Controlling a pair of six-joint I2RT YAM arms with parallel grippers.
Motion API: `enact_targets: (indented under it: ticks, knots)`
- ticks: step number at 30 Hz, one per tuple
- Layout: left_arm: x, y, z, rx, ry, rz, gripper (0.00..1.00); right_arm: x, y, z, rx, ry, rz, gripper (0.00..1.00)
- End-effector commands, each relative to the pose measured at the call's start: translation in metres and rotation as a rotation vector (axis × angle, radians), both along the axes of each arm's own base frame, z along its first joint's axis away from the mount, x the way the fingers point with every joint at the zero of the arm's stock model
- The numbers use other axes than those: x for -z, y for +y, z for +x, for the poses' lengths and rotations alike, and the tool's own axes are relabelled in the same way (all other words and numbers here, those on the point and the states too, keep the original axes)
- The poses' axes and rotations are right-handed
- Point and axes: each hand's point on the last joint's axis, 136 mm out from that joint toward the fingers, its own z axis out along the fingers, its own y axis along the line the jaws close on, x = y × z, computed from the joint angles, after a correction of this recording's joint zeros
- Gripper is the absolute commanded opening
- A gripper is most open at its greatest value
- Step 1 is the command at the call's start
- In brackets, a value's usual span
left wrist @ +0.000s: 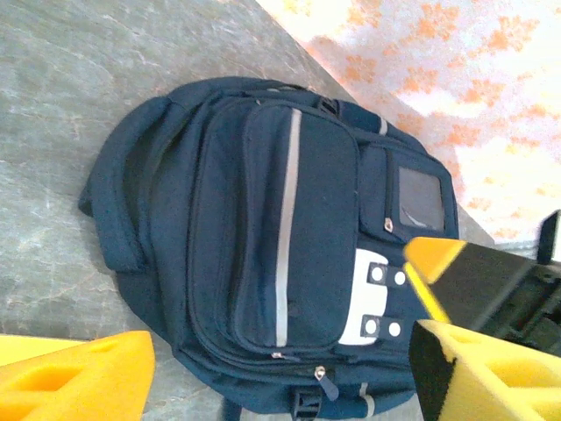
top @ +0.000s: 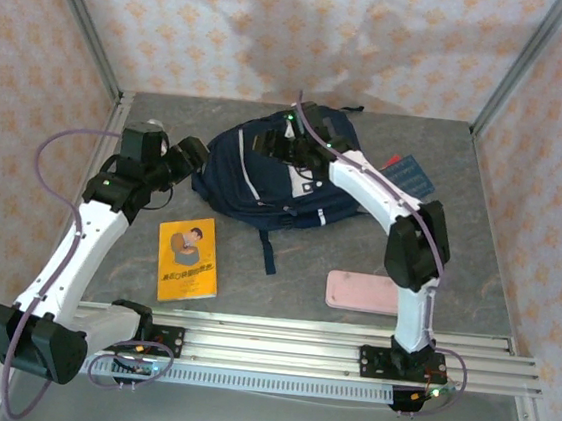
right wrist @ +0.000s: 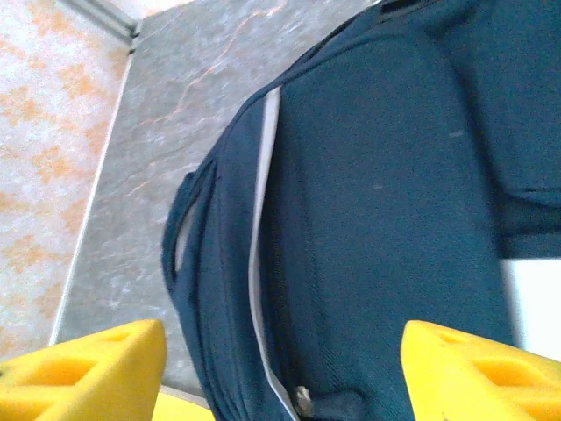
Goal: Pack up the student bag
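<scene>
The student bag is lying flat at the back middle of the bench, its front pocket facing up. The left fingers are standing spread and holding nothing, just beside the bag's left edge. The right fingers are hanging spread wide over the bag's fabric, gripping nothing. A yellow book and a pink case are lying nearer the arms.

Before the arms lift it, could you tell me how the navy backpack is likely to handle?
Probably floppy: the backpack lies slumped on the table, so lifted by one spot it would likely sag. Pushed, its matte fabric may bunch or drag rather than slide. Lying flat, it should not roll.
</scene>
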Motion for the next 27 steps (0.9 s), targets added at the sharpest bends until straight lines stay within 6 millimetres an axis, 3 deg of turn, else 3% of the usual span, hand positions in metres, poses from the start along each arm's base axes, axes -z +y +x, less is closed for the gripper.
enact_targets:
  ticks: [1, 4, 7, 8, 12, 19, 27]
  knots:
    - [0.009, -0.027, -0.004, 0.129, 0.029, 0.040, 0.77, -0.056, -0.069, -0.005, 0.174, -0.147, -0.126, 0.77]
    - [0.012, -0.050, -0.006, 0.198, 0.024, 0.079, 0.76, -0.066, -0.140, -0.005, 0.410, -0.167, -0.195, 0.84]
    - [0.016, -0.076, -0.008, 0.270, 0.024, 0.116, 0.76, -0.060, -0.214, -0.003, 0.651, -0.126, -0.294, 0.96]
    - [0.018, -0.084, -0.008, 0.291, 0.026, 0.125, 0.76, -0.057, -0.235, -0.004, 0.706, -0.103, -0.331, 1.00]
    - [0.028, -0.102, -0.007, 0.332, 0.036, 0.117, 0.76, -0.026, -0.294, 0.004, 0.872, 0.021, -0.349, 0.99]
    - [0.032, -0.111, -0.009, 0.377, 0.046, 0.143, 0.76, 0.035, -0.337, 0.036, 0.935, 0.179, -0.383, 0.99]
    - [0.042, -0.114, -0.005, 0.387, 0.067, 0.149, 0.76, 0.095, -0.339, 0.063, 1.017, 0.462, -0.429, 0.95]
